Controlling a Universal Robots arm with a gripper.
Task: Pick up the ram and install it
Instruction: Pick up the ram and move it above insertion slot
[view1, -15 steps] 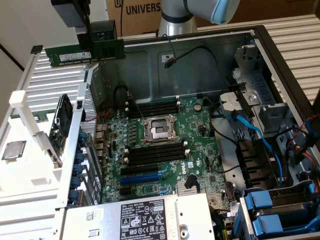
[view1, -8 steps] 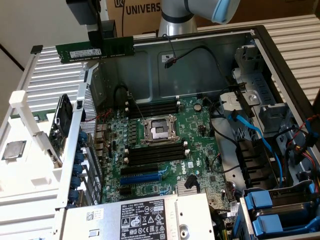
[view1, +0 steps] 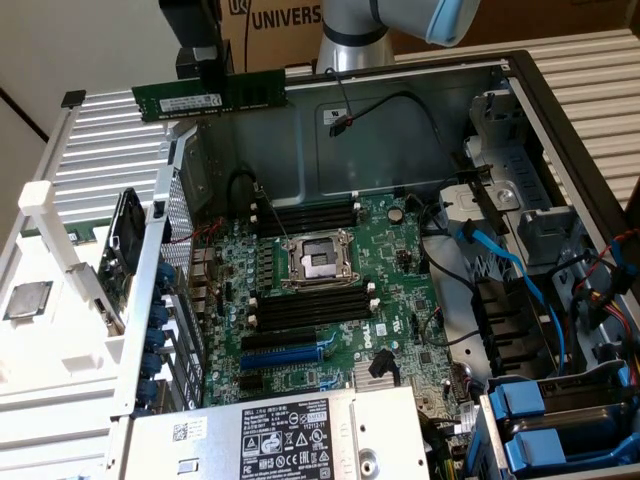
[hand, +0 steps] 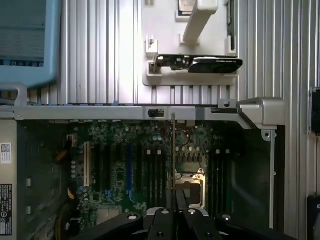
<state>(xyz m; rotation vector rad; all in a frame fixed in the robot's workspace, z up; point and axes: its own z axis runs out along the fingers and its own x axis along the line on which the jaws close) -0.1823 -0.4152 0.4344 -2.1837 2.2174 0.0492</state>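
Toward the upper left of the exterior view, the gripper (view1: 207, 72) clenches the ram (view1: 210, 98) level above the open case, apparently edge-down so it can meet the motherboard (view1: 330, 290) slots.

An open computer case (view1: 520, 90) holds a green motherboard (view1: 330, 300) (CPU socket (view1: 318, 262) apparently empty).

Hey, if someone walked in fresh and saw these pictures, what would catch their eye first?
Probably the ram, a green stick held level by the hand above the far wall of the open computer case, in the exterior view's upper left. Below it lies the large green motherboard with its bare metal CPU socket between banks of black slots. Bright blue drive latches stand out at the exterior view's lower right.
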